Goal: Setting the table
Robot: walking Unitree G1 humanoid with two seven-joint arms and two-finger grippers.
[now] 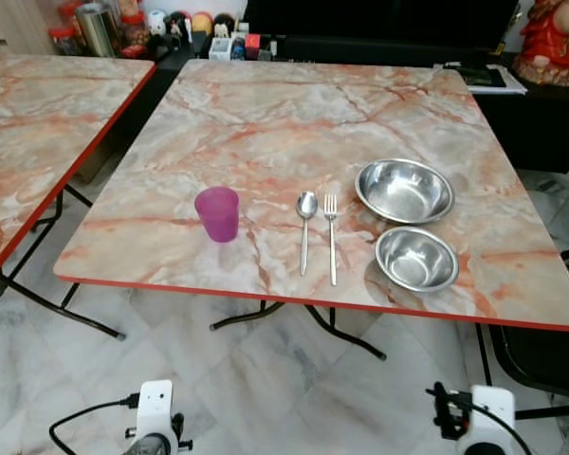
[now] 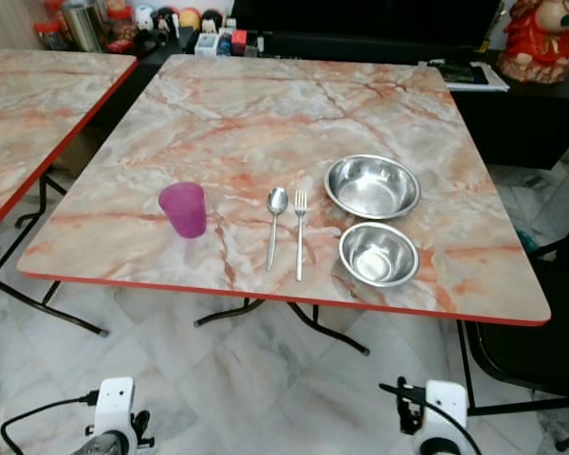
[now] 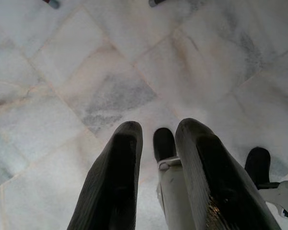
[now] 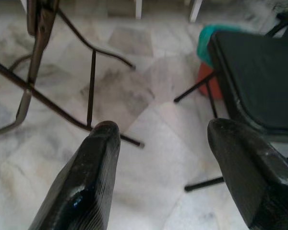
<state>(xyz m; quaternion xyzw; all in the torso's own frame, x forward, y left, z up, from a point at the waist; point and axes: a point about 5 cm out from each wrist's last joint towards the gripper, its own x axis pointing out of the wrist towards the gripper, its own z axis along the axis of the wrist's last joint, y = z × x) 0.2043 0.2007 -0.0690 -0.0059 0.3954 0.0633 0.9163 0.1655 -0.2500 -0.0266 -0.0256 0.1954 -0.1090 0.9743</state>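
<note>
Both arms hang low at the bottom of the frame, above the marble floor (image 1: 294, 398). Left gripper (image 3: 156, 143): fingers a narrow gap apart, holding nothing. Right gripper (image 4: 163, 143): fingers spread wide, holding nothing, near table legs (image 4: 38, 100) and a black chair (image 4: 259, 81). Above them, marble-patterned table (image 1: 266, 123) with red edge fills centre frame. Along its near edge, left to right: purple cup (image 1: 217, 213), upright; spoon (image 1: 305, 227) and fork (image 1: 331, 237), side by side, close; small steel bowl (image 1: 416, 258), nearly touching the large steel bowl (image 1: 404, 190) just behind it. Second table (image 1: 38, 123) at left. Cluttered shelf (image 1: 152, 28) along the top edge.
</note>
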